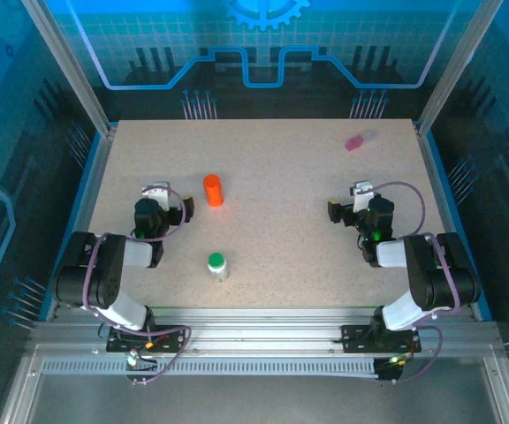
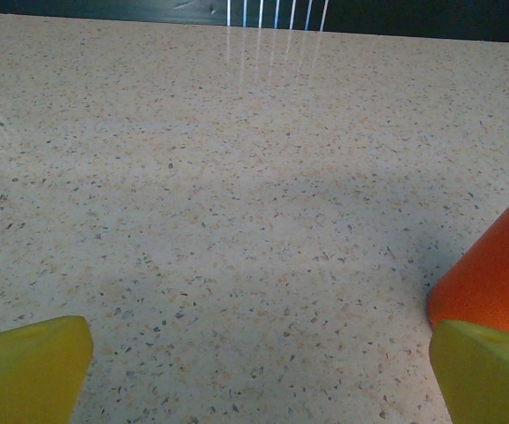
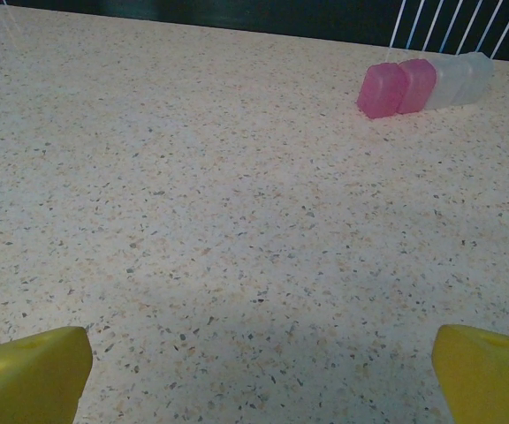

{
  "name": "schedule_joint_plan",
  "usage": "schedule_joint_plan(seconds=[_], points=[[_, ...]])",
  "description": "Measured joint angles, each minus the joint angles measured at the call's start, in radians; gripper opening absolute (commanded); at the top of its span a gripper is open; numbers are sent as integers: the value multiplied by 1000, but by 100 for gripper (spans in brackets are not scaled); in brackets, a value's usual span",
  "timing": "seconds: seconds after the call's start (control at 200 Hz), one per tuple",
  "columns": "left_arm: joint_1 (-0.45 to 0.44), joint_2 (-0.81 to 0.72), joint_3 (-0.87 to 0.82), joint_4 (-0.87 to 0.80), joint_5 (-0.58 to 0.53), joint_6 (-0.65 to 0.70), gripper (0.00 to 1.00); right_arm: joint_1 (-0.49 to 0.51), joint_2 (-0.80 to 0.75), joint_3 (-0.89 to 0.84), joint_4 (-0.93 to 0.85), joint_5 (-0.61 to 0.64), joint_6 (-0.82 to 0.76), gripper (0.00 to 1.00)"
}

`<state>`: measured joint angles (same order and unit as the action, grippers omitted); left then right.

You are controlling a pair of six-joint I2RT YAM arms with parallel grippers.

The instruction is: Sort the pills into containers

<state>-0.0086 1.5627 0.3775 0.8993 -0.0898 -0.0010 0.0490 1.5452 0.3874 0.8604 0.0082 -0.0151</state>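
Note:
An all-orange bottle (image 1: 213, 190) stands upright left of centre, and its side shows at the right edge of the left wrist view (image 2: 498, 269). Nearer the front stands a white bottle with a green cap (image 1: 216, 263). A row of small joined boxes, two pink and the rest clear, sits at the far right, also ahead and to the right in the right wrist view (image 3: 422, 84). My left gripper (image 1: 156, 191) (image 2: 259, 380) is open over bare tabletop, just left of the orange bottle. My right gripper (image 1: 360, 190) (image 3: 259, 380) is open, well short of the row of boxes. The pills are out of view.
The speckled tabletop (image 1: 281, 221) is bounded by blue-lit walls and metal corner posts (image 1: 100, 124). Both arm bases sit at the near edge. A dark back wall (image 3: 237, 13) runs behind the row of boxes.

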Motion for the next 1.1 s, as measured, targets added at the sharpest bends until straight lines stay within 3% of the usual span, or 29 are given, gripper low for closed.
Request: schedule_joint_plan(seconds=[0.445,0.615,0.75,0.881,1.101], points=[[1,-5,-3,4,-4,0,99,9,0,0,0,30,-2,100],[-23,-213,14,-190,-130,-40,99,48,-38,1,-37,154,0,100],[-32,-343,87,-340,-276,-171,99,90,-127,50,-152,283,3,100],[-32,-399,123,-490,-378,-380,99,134,-200,151,-298,370,31,100],[-31,-478,128,-620,-252,-502,99,115,-161,469,-650,379,141,100]])
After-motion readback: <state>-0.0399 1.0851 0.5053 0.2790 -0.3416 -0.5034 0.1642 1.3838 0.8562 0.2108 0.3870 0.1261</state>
